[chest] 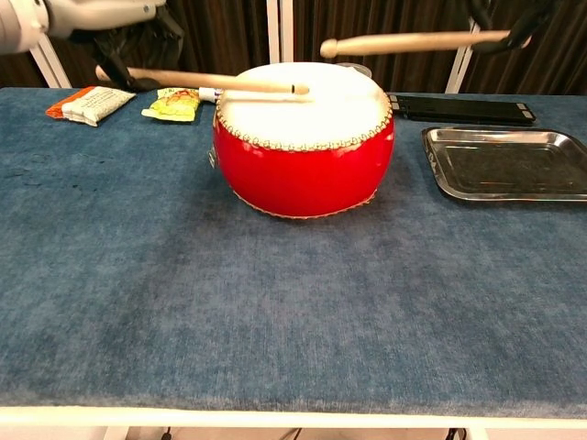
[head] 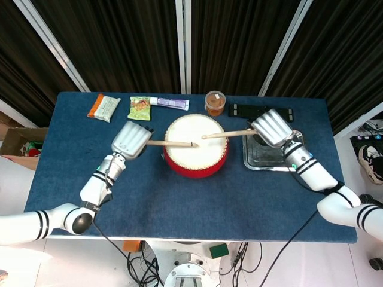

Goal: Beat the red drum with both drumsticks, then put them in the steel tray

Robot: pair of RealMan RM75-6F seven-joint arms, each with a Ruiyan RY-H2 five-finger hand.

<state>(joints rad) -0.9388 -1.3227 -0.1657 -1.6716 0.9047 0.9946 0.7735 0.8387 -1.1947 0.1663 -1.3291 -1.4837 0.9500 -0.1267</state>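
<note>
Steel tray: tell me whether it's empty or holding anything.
Empty. The chest view shows the steel tray bare inside; both drumsticks are above the red drum, held by the hands.

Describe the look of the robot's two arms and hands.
Both arms are glossy white tubes with black bands at the joints. The left hand and right hand have ribbed silver-grey backs. Near the left arm's elbow sits a dark round cap. A thin black cable runs along the right arm.

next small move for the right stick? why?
Probably swing the right robot hand down so the right drumstick strikes the red drum. Its tip hangs above the skin in the chest view, while the left drumstick looks down on it. The steel tray holds no sticks.
</note>
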